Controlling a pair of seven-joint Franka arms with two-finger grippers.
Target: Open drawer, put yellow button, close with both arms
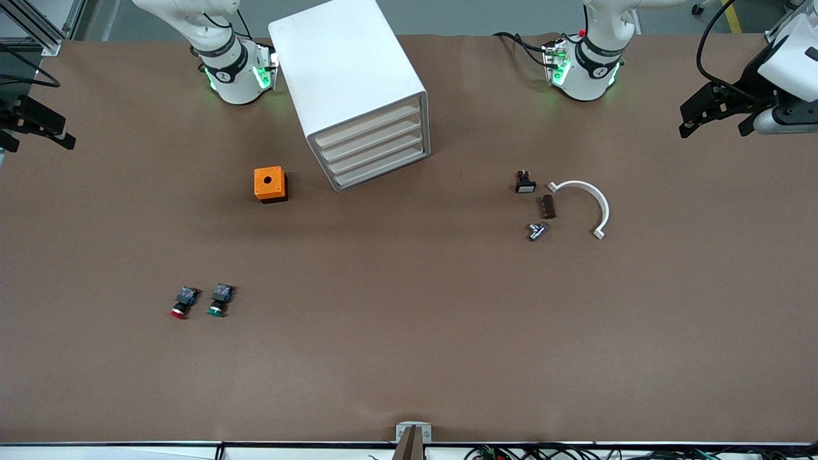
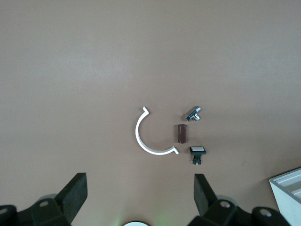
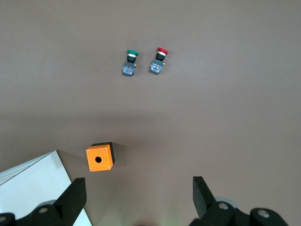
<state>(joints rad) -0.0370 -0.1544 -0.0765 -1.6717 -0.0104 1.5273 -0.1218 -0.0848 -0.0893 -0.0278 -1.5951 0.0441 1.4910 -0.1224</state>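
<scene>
Left end effector (image 1: pixel 712 121) and right end effector (image 1: pixel 35 124) hang open, raised at the table's ends.

This is a robotics lab or test bench. 2 white robot arms stand bolted at one edge of a wide table (image 1: pixel 409 358) covered in plain brown sheeting, with green status lights at their bases (image 1: pixel 239 73). Aluminium framing (image 1: pixel 38 25) shows at a corner, and bundled cables (image 1: pixel 543 452) run along the table's near edge. Industrial parts lie scattered: push-buttons (image 1: pixel 182 303), an orange switch box (image 1: pixel 270 184), a white curved handle (image 1: pixel 585 204).
</scene>
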